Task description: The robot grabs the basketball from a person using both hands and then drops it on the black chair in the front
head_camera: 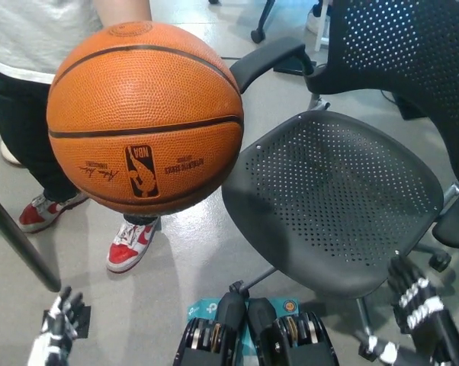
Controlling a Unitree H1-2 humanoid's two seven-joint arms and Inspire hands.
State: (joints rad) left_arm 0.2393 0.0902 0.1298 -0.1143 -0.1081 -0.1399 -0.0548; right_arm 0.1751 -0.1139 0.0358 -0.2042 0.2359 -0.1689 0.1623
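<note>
Basketball, orange pebbled rubber with black seams [144,116], sits upper left, held up from behind by a person in a grey shirt [31,34], red-and-white sneakers [130,244] below. White left hand [59,324] low at bottom left, fingers spread, empty. Black perforated plastic office chair [336,198] right of ball, seat bare. Black right hand [412,293] bottom right, fingers apart, holding nothing.
</note>
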